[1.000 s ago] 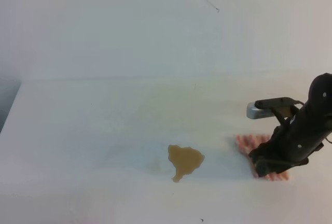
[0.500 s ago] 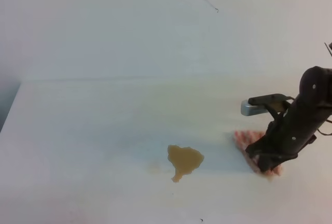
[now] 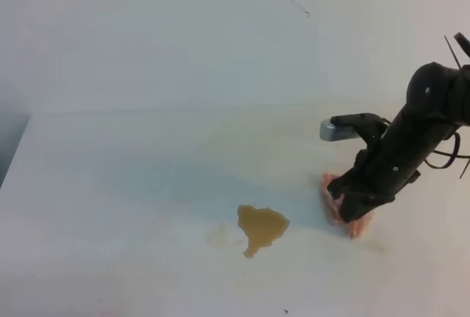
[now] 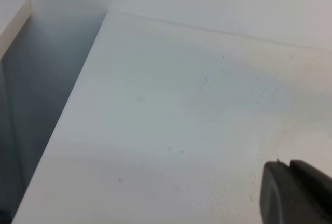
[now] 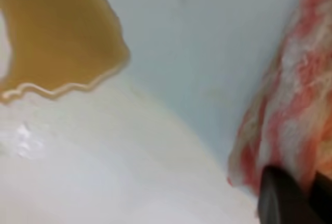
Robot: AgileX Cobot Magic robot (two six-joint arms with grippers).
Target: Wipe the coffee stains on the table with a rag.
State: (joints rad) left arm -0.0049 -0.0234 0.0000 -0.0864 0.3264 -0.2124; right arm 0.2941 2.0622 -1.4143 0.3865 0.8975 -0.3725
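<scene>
The coffee stains are a light-brown blotch (image 3: 261, 227) with a short drip tail and a faint tan smudge (image 3: 219, 235) to its left, on the white table (image 3: 132, 185). My right gripper (image 3: 355, 213) is shut on the pink-and-white striped rag (image 3: 332, 201), which is bunched on the table a short way right of the blotch and apart from it. The right wrist view shows the rag (image 5: 295, 94) at the right, the blotch (image 5: 57, 32) at the upper left and my fingertips (image 5: 282, 193) on the cloth. My left gripper (image 4: 290, 169) shows only in its wrist view, jaws together and empty.
The table's left edge (image 4: 67, 115) drops to a dark gap beside it. A plain white wall (image 3: 183, 38) rises behind the table. A thin dark mark (image 3: 308, 15) is on the wall.
My right gripper has moved left and slightly away from the front edge, dragging the rag with it. The rag has bunched up and lies closer to the blotch. The blotch is unchanged.
</scene>
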